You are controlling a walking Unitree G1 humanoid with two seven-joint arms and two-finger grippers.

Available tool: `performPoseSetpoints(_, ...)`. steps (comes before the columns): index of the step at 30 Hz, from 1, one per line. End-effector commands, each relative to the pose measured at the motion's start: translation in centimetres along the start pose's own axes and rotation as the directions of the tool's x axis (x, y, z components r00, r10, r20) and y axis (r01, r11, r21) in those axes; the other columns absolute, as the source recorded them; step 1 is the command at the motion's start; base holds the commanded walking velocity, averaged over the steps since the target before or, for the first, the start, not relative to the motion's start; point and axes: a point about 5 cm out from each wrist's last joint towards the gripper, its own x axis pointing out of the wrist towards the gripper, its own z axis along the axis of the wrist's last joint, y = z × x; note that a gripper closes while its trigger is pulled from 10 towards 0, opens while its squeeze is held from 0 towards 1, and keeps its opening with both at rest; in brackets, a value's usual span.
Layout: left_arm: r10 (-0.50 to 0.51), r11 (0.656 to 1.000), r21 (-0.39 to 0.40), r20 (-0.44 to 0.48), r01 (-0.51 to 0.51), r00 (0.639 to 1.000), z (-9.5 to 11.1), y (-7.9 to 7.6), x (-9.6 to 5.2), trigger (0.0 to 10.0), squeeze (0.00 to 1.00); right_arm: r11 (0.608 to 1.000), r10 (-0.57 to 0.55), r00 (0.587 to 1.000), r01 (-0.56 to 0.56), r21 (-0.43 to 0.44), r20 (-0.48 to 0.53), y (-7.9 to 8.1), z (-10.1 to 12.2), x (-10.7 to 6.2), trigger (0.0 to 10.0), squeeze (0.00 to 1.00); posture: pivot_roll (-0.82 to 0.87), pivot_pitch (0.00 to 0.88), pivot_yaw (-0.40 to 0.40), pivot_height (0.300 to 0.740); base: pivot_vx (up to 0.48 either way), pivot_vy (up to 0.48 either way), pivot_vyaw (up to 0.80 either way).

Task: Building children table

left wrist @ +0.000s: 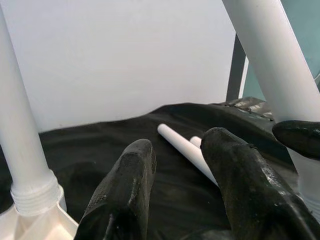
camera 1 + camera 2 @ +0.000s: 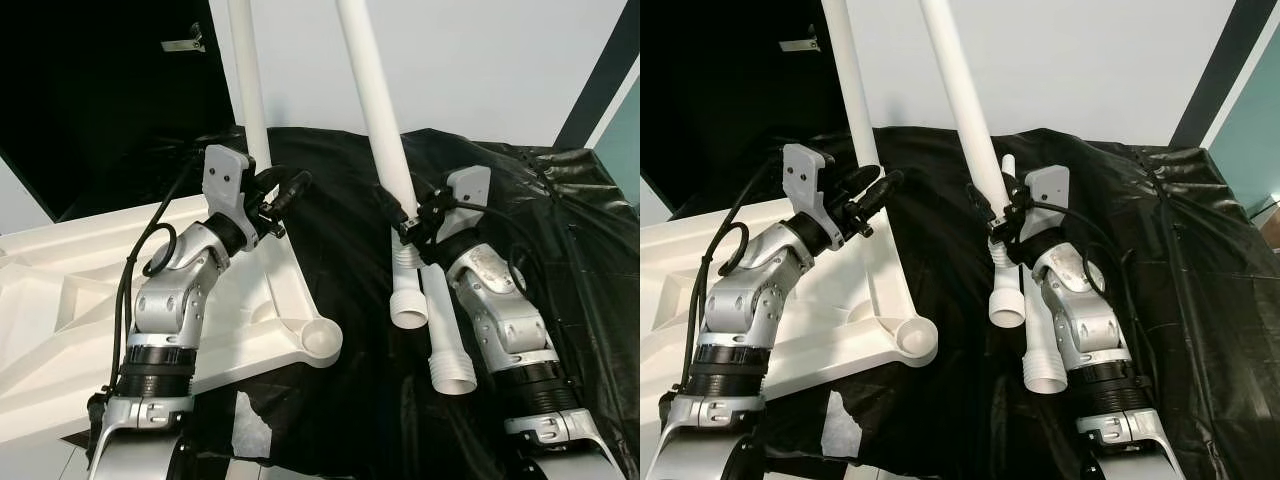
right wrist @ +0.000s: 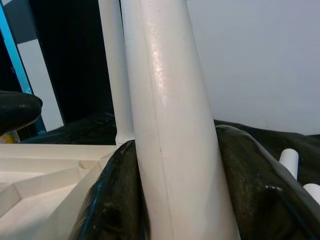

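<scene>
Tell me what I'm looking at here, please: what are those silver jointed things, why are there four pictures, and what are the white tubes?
The silver jointed things are a humanoid robot's two arms, each ending in a gripper of two black fingers. Two pictures come from cameras in its head looking down; the other two come from cameras on its wrists, looking along the fingers.

A white tabletop lies upside down on a black sheet, with one leg already standing in a corner socket. The right gripper is closed around a second table leg, holding it upright. The left gripper is open and empty, near the fitted leg. More spare legs lie on the sheet.
</scene>
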Motion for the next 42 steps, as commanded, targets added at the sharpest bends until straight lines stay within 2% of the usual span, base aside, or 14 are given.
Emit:
performPoseSetpoints(1, -0.012, 1.0, -0.022, 0.004, 0.012, 1.0, -0.1, -0.2, -0.2, 10.0, 0.0, 0.999, 0.023, 0.999, -0.022, -0.027, 0.039, 0.5, 0.4, 0.4, 10.0, 0.0, 0.05, 0.0, 0.003, 0.74, 0.0, 0.0, 0.0)
performPoseSetpoints(7, -0.076, 0.994, -0.078, 0.054, 0.08, 0.996, 0.6, -0.4, -0.5, 10.0, 0.0, 0.999, 0.045, 0.998, -0.044, -0.028, 0.046, 1.0, 0.1, 0.5, 10.0, 0.0, 0.06, 0.0, -0.004, 0.74, 0.0, 0.0, 0.0)
performPoseSetpoints(9, -0.125, 0.985, -0.108, 0.077, 0.133, 0.989, 1.0, -0.2, -0.8, 10.0, 0.14, 0.997, 0.066, 0.996, -0.064, -0.037, 0.054, 1.5, -0.1, 0.7, 10.0, 0.0, 0.05, 0.0, -0.01, 0.74, 0.0, 0.0, 0.0)
performPoseSetpoints(10, -0.125, 0.985, -0.108, 0.077, 0.133, 0.989, 1.0, -0.2, -0.8, 10.0, 0.14, 0.997, 0.066, 0.996, -0.064, -0.037, 0.054, 1.5, -0.1, 0.7, 10.0, 0.0, 0.05, 0.0, -0.01, 0.74, 0.0, 0.0, 0.0)
performPoseSetpoints(11, -0.158, 0.976, -0.139, 0.087, 0.169, 0.984, 0.9, -0.3, -0.9, 10.0, 1.0, 0.995, 0.091, 0.994, -0.088, -0.048, 0.057, 1.9, -0.5, 0.8, 10.0, 0.0, 0.05, 0.0, -0.01, 0.74, 0.0, 0.0, 0.0)
performPoseSetpoints(15, -0.183, 0.964, -0.176, 0.105, 0.2, 0.977, 0.8, -0.7, -0.8, 10.0, 1.0, 0.993, 0.104, 0.993, -0.101, -0.054, 0.052, 2.2, -0.9, 0.9, 10.0, 0.0, 0.05, 0.0, -0.011, 0.74, 0.0, 0.0, 0.0)
performPoseSetpoints(18, -0.226, 0.932, -0.252, 0.159, 0.26, 0.961, 1.3, -1.5, -0.6, 10.0, 1.0, 0.99, 0.135, 0.989, -0.131, -0.059, 0.057, 2.9, -1.2, 1.0, 10.0, 0.0, 0.06, 0.0, -0.017, 0.74, 0.0, 0.0, 0.0)
performPoseSetpoints(23, -0.246, 0.91, -0.291, 0.198, 0.296, 0.949, 1.8, -1.9, -0.5, 10.0, 1.0, 0.986, 0.16, 0.985, -0.156, -0.058, 0.064, 3.5, -1.3, 1.2, 10.0, 0.0, 0.07, 0.0, -0.026, 0.74, 0.0, 0.0, 0.0)
performPoseSetpoints(24, -0.251, 0.9, -0.308, 0.208, 0.307, 0.945, 2.0, -1.9, -0.3, 10.0, 0.41, 0.983, 0.176, 0.982, -0.172, -0.061, 0.066, 3.8, -1.4, 1.3, 10.0, 0.0, 0.07, 0.0, -0.024, 0.74, 0.0, 0.0, 0.0)
performPoseSetpoints(25, -0.251, 0.9, -0.308, 0.208, 0.307, 0.945, 2.0, -1.9, -0.3, 10.0, 0.41, 0.983, 0.176, 0.982, -0.172, -0.061, 0.066, 3.8, -1.4, 1.3, 10.0, 0.0, 0.07, 0.0, -0.024, 0.74, 0.0, 0.0, 0.0)
performPoseSetpoints(26, -0.257, 0.89, -0.325, 0.219, 0.319, 0.941, 2.3, -1.9, -0.1, 10.0, 0.0, 0.979, 0.196, 0.978, -0.192, -0.069, 0.065, 4.1, -1.4, 1.5, 10.0, 0.0, 0.07, 0.0, -0.031, 0.74, 0.0, 0.0, 0.0)
performPoseSetpoints(31, -0.265, 0.883, -0.335, 0.222, 0.329, 0.938, 2.6, -1.7, 0.2, 10.0, 0.0, 0.974, 0.218, 0.974, -0.213, -0.073, 0.068, 4.5, -1.4, 1.7, 10.0, 0.0, 0.07, 0.0, -0.035, 0.74, 0.0, 0.0, 0.0)
performPoseSetpoints(33, -0.259, 0.875, -0.351, 0.24, 0.333, 0.935, 3.2, -1.5, 0.7, 10.0, 0.0, 0.961, 0.267, 0.961, -0.259, -0.096, 0.075, 5.3, -1.4, 1.9, 10.0, 0.0, 0.06, 0.0, -0.029, 0.74, 0.0, 0.0, 0.0)
performPoseSetpoints(42, -0.223, 0.889, -0.348, 0.241, 0.298, 0.945, 4.7, -0.5, 1.7, 10.0, 0.0, 0.95, 0.301, 0.95, -0.291, -0.116, 0.084, 6.1, -1.5, 1.7, 10.0, 0.0, 0.06, 0.0, -0.026, 0.74, 0.0, 0.0, 0.0)
